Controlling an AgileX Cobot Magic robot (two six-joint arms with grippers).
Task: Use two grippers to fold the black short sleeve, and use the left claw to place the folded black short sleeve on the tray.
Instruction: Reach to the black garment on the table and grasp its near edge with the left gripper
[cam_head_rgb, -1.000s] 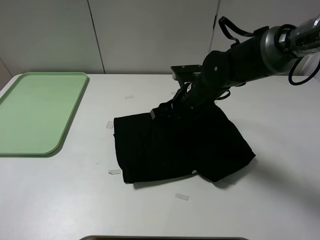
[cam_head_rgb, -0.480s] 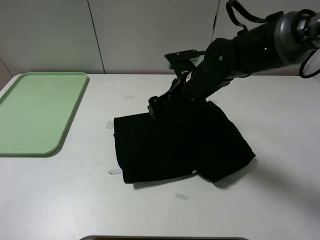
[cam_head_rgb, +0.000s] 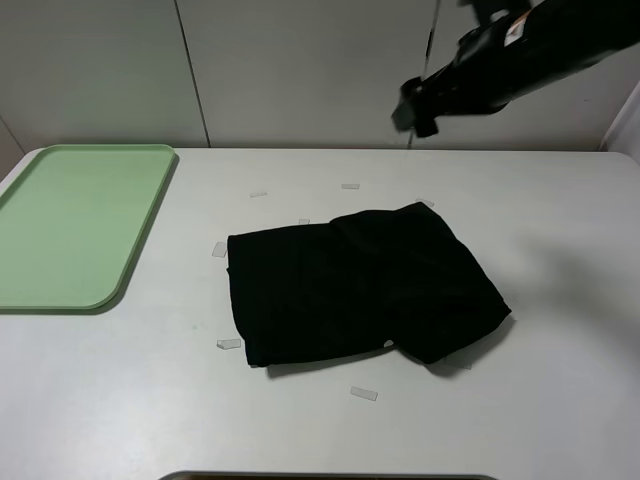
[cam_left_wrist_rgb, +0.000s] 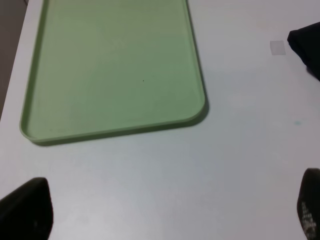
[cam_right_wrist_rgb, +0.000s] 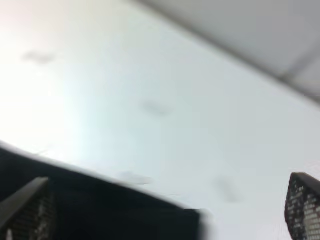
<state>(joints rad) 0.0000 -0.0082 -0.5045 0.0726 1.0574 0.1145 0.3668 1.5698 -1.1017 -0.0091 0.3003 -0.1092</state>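
A: Half done, I'd judge. Exterior high: black short sleeve (cam_head_rgb: 360, 285) lies folded in a rough rectangle on the white table (cam_head_rgb: 560, 400), well apart from the raised right gripper (cam_head_rgb: 415, 105), which carries nothing. Tray (cam_head_rgb: 70, 225) sits far beyond the shirt from that gripper, nothing on it.
B: Left wrist?
A: Left gripper (cam_left_wrist_rgb: 167, 212) has its fingers (cam_left_wrist_rgb: 25, 212) spread wide, holding nothing. Tray just ahead of them, a shirt corner off to one side, near a tape scrap (cam_left_wrist_rgb: 277, 47).
B: Right wrist?
A: Blurry. Right fingers (cam_right_wrist_rgb: 302, 205) wide apart, nothing between; dark cloth under them, not touched.
B: Left to do?
A: Maybe another fold, then left gripper carries it to the tray.
B: Room?
A: Matte white tabletop with tape scraps, pale grey wall panels (cam_head_rgb: 300, 70) behind.
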